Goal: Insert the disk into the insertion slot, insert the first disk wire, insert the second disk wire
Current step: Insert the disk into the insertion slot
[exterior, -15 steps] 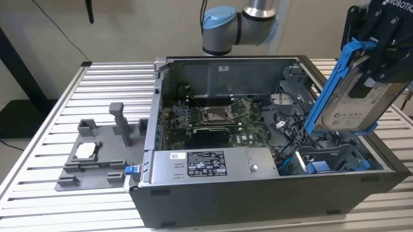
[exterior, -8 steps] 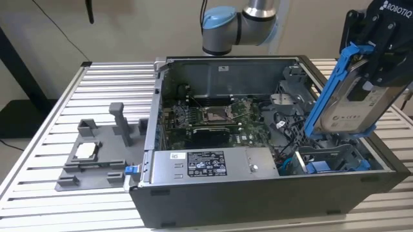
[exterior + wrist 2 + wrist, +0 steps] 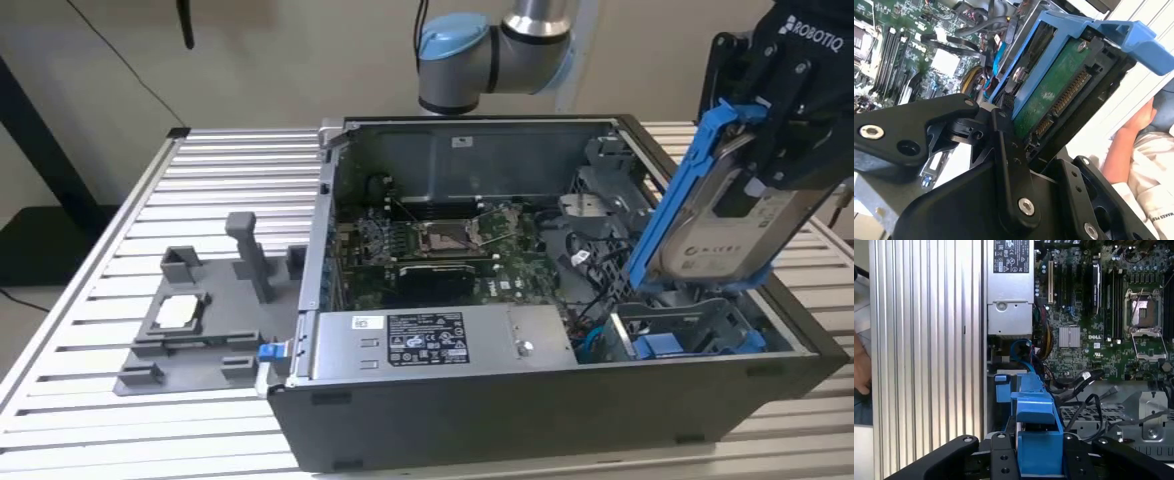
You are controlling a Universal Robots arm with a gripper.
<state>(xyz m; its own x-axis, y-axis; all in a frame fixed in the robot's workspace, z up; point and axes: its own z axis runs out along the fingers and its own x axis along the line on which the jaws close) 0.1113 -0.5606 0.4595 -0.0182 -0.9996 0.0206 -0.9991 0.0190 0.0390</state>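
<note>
The disk (image 3: pixel 718 225) hangs steeply tilted in the tool (image 3: pixel 763 150), which is clamped across the thickness of its blue carrier. Its lower end sits just above the insertion slot (image 3: pixel 678 322), not yet in it. The slot is in the near corner of the open computer case (image 3: pixel 534 420), on the exterior view's right.

The exterior view shows the disk's pale label face, whose print is too small to make out. The second wrist view shows the other side: a green circuit board (image 3: pixel 1051 87) with a row of gold connector pins (image 3: pixel 1069 92), and the black fingers (image 3: pixel 1004 145) against the carrier. The first wrist view looks down the carrier's blue top end (image 3: pixel 1036 427), pinched between the fingers.

White lettering runs along the tool's black body. The grey power-supply box (image 3: pixel 427 345) beside the slot carries a white and a black printed label. The motherboard (image 3: pixel 1089 340) lies beyond it, with a silver heatsink (image 3: pixel 1070 336) and an open processor socket (image 3: pixel 1144 315).

The case stands on a ribbed metal counter (image 3: pixel 80 330). On the exterior view's left is a grey fixture (image 3: pixel 220 345) holding a small silver chip (image 3: pixel 178 313). A person's hand (image 3: pixel 1141 120) and pale sleeve (image 3: pixel 1149 165) show in the second wrist view.
</note>
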